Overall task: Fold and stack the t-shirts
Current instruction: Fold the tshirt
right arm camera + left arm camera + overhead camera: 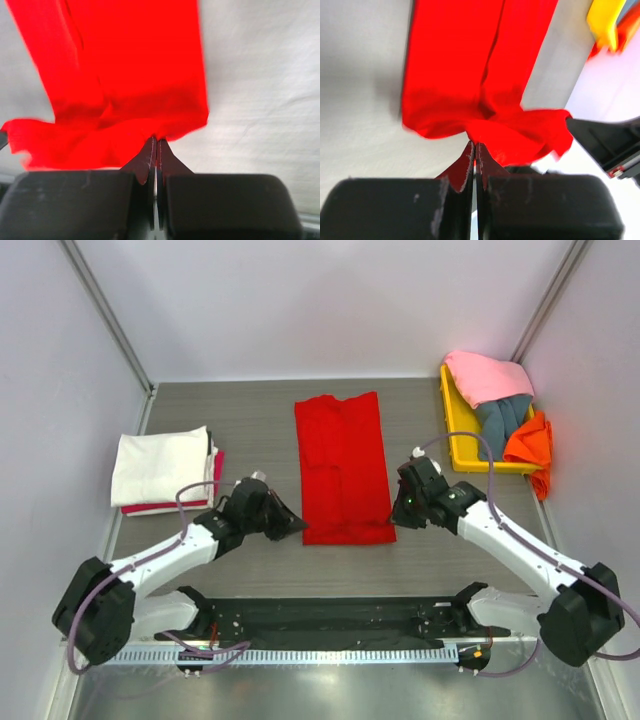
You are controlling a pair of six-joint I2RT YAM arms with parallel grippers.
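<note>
Both grippers pinched the near edge of the red t-shirt at mid-table.

The grey table (250,410) carried the red t-shirt (343,465) at its centre, folded into a long strip running away from the arms. At the left sat a folded stack: a cream-white t-shirt (160,465) on top, with a pink t-shirt (150,508) showing at its edges beneath. At the far right stood a yellow tray (455,420) heaped with a pale pink shirt (488,377), a grey-blue shirt (502,420) and an orange shirt (530,445) that spilled over its right side. The left gripper (297,527) was clamped on the strip's near left corner and the right gripper (397,512) on its near right corner. In both wrist views the fingers were pressed together, with red cloth bunched at their tips.
</note>
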